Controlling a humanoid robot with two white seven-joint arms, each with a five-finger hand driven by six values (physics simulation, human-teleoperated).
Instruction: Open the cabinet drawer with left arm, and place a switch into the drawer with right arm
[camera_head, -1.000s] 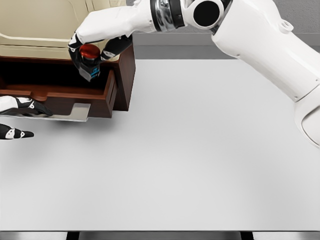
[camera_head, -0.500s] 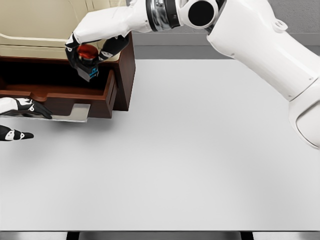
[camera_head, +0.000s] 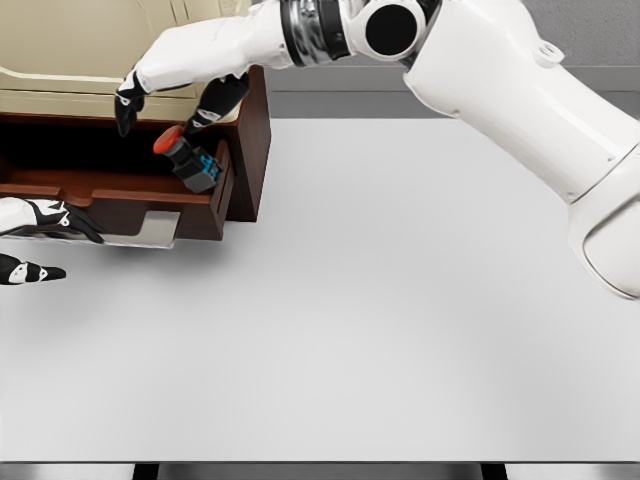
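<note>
Switch (camera_head: 188, 160): red cap, black body, blue terminals, tipped over with the cap pointing up and to the left. Sitting at the right-hand end of the open drawer (camera_head: 110, 192), low between the walls and very close to the front right corner. Hard to say whether resting on the drawer floor or in mid-air.

Head view, from the top down:

- Right hand (camera_head: 160, 80) up above the drawer, spread wide, pinching nothing. One dark fingertip close over the red cap, with no contact visible. Looks like a let-go, so probably the very end of the placing step.
- Cabinet (camera_head: 256, 140) at the top left of the white table (camera_head: 420, 300), drawer pulled out toward the camera.
- Left hand (camera_head: 45, 215) at the left edge, next to the silver handle (camera_head: 145, 227). Mostly cropped, so can't tell what sort of grip, if any.

Possible trouble from here:

- Tilted and that near the corner, could catch on the drawer rim and roll out onto the table instead of settling inside.
- Could get clipped by that nearby fingertip if the right arm pulls back low, and get flicked or dragged out.
- Could jolt if the left arm nudges the drawer before it settles.
</note>
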